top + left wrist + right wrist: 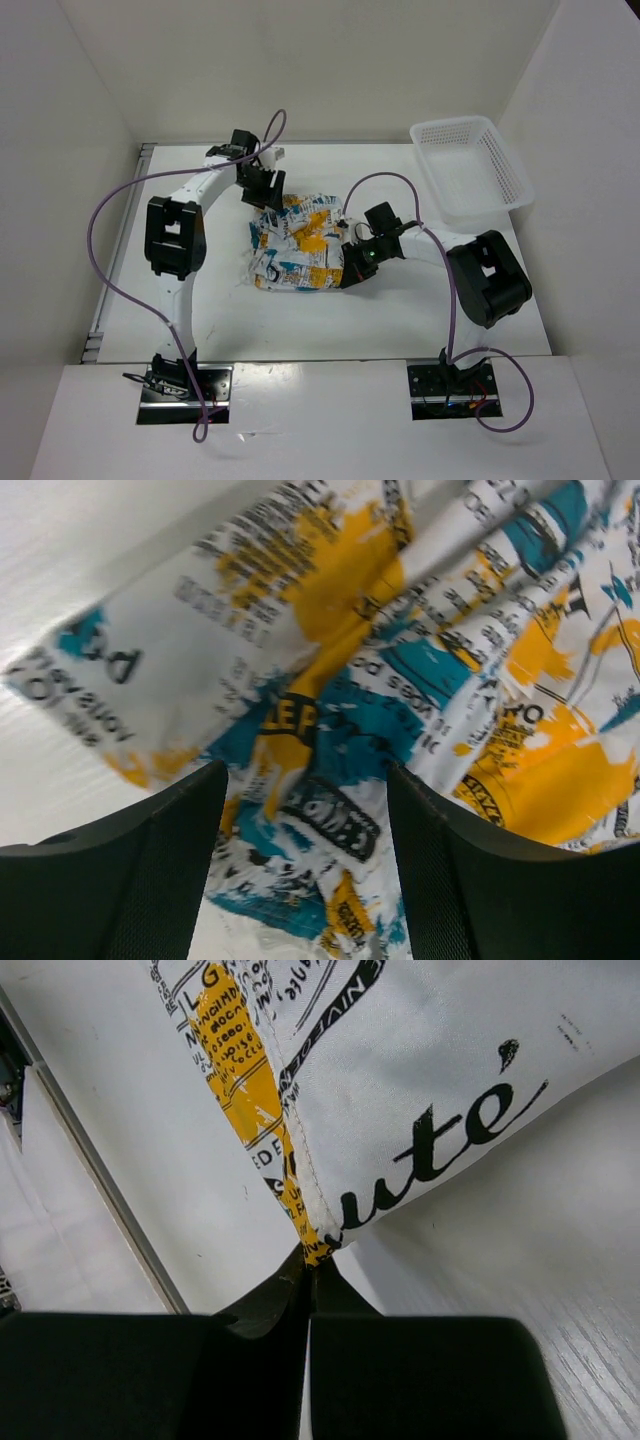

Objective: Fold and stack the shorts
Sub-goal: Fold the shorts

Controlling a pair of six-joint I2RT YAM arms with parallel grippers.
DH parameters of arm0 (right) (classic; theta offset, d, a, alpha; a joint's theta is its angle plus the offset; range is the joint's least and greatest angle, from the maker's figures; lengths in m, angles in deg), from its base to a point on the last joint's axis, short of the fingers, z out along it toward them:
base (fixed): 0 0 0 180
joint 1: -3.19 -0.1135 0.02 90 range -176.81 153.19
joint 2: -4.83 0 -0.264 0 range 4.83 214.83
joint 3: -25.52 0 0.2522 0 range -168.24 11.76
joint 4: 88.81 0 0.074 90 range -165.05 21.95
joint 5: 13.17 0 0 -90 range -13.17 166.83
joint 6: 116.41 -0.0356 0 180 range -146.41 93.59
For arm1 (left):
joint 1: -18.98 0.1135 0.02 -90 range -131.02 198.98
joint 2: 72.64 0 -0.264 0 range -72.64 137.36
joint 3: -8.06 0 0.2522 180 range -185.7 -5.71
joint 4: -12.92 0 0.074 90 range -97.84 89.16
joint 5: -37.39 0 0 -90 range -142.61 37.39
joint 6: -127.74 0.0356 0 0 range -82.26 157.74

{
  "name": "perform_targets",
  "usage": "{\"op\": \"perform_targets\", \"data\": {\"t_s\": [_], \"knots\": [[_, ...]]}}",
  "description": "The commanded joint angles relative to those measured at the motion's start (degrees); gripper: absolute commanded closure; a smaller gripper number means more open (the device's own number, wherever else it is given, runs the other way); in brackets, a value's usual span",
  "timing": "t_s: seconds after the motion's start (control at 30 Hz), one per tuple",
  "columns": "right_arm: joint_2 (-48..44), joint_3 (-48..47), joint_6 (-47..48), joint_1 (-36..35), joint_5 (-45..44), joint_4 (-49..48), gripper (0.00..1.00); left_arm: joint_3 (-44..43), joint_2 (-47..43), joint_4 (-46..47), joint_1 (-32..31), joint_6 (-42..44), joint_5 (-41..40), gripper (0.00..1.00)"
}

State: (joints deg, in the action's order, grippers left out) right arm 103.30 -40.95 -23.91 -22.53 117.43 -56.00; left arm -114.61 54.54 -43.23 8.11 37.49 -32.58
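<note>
The shorts (297, 245) lie crumpled in the middle of the table, white with teal, yellow-orange and black print. My left gripper (264, 197) hovers at their far left edge. In the left wrist view it (305, 820) stands open, its black fingers (140, 880) wide apart with the printed cloth (400, 650) lying below and between them, not pinched. My right gripper (347, 266) is at the shorts' right edge. In the right wrist view it (316, 1260) is shut on a hem corner of the shorts (400, 1050), and the cloth rises from the tips.
A white plastic lattice basket (470, 165) stands at the far right corner of the table. White walls close in the table on the left, back and right. Purple cables loop over both arms.
</note>
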Motion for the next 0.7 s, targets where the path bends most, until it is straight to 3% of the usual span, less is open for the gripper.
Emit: {"op": "perform_targets", "data": {"t_s": [0.0, 0.1, 0.2, 0.3, 0.37, 0.53, 0.67], "knots": [[-2.1, -0.1, 1.8, 0.3, -0.8, -0.1, 1.00, 1.0, -1.3, -2.3, -1.1, 0.3, 3.9, 0.27], [-2.7, -0.1, 1.8, 0.3, -0.8, -0.1, 1.00, 1.7, -0.5, -3.0, -1.6, 0.3, 4.4, 0.32], [-2.7, -0.6, 1.8, 0.3, -1.3, -0.7, 1.00, 1.8, 0.6, -5.3, -1.6, 0.3, 7.3, 0.45], [-2.7, -0.6, 1.3, 0.3, -1.3, -0.7, 1.00, 0.3, 1.8, -7.0, -2.1, 0.3, 6.5, 0.80], [-2.7, -0.6, 1.3, 0.3, -1.3, -0.7, 1.00, -1.0, 1.8, -7.0, -2.1, 0.3, 5.4, 0.95], [-2.7, 0.7, 2.3, 0.3, -1.3, -0.7, 1.00, -5.9, 1.8, -4.3, -2.1, 0.3, -3.8, 0.98], [-3.3, 0.7, 2.3, 0.3, -1.3, -1.3, 1.00, -4.7, 1.8, -1.0, -1.6, 0.3, -11.1, 1.00]]}}
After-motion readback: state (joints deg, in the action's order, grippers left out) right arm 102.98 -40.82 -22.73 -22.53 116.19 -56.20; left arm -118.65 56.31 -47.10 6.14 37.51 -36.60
